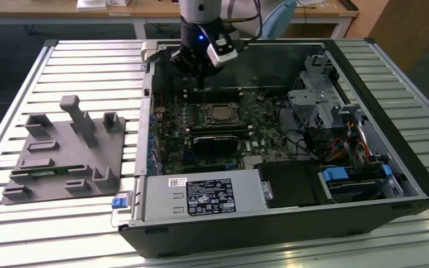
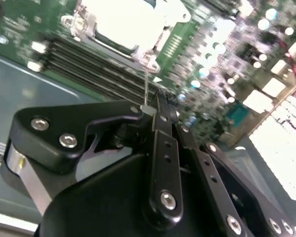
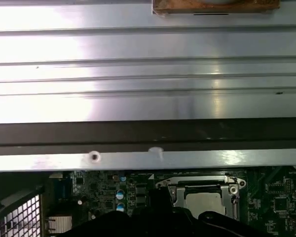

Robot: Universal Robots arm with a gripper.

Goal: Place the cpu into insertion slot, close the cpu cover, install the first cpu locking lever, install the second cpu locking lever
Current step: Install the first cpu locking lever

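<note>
The insertion slot (image 1: 206, 115) sits in the green board inside the open computer case. The pale cpu (image 1: 220, 114) lies in it, framed by the silvery cpu cover (image 1: 219, 105), which lies flat over it. In both wrist views the cpu (image 3: 203, 200) (image 2: 123, 19) shows through the cover's window (image 3: 197, 183). My gripper (image 1: 197, 80) hangs just beyond the slot's far edge. In the second wrist view the gripper (image 2: 150, 109) is shut on a thin wire locking lever (image 2: 146, 86) that rises from the slot's corner.
A grey parts fixture (image 1: 62, 151) lies on the slatted table at the exterior view's left. Inside the case are a black block (image 1: 216, 142), a power supply (image 1: 203, 195) and a drive cage (image 1: 319, 95). The case's dark wall (image 3: 138, 133) stands close behind the gripper.
</note>
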